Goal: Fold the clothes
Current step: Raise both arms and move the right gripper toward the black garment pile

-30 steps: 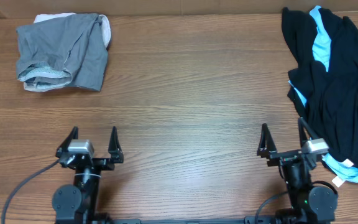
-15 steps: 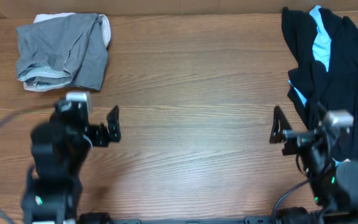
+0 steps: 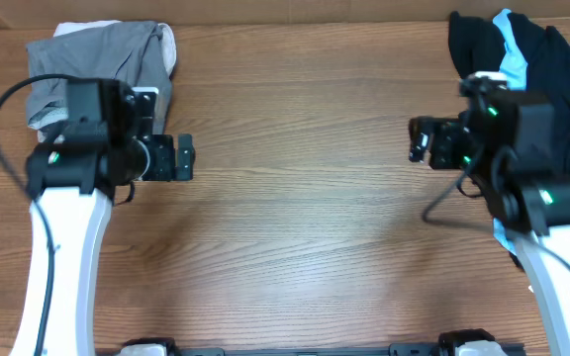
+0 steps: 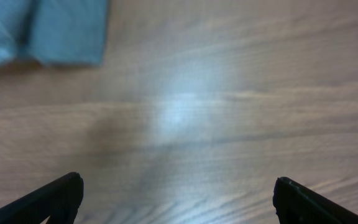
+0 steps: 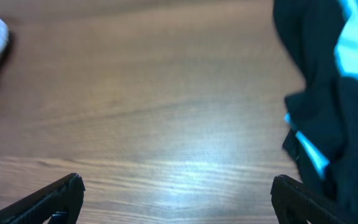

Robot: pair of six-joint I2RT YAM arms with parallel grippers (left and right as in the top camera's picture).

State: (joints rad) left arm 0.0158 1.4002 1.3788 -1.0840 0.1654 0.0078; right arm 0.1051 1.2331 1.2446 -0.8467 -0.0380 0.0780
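The clothes lie in two heaps. A crumpled grey garment (image 3: 82, 54) with a white edge sits at the far left; it shows blurred in the left wrist view's top corner (image 4: 42, 31). A pile of black and light-blue garments (image 3: 552, 79) fills the far right, and it shows at the right edge of the right wrist view (image 5: 331, 99). My left gripper (image 3: 182, 158) hangs open above bare wood just right of the grey garment, nothing between its fingers (image 4: 178, 199). My right gripper (image 3: 419, 140) is open too, over bare wood left of the dark pile (image 5: 178, 196).
The brown wooden table (image 3: 295, 218) spreads between the two heaps. Its back edge runs along the top of the overhead view. Both white arms reach in from the front edge, with black cables trailing beside them.
Both arms have risen from their rest at the front edge and swung toward the back of the table, left toward the grey garment, right toward the dark pile. Both grippers stayed open.
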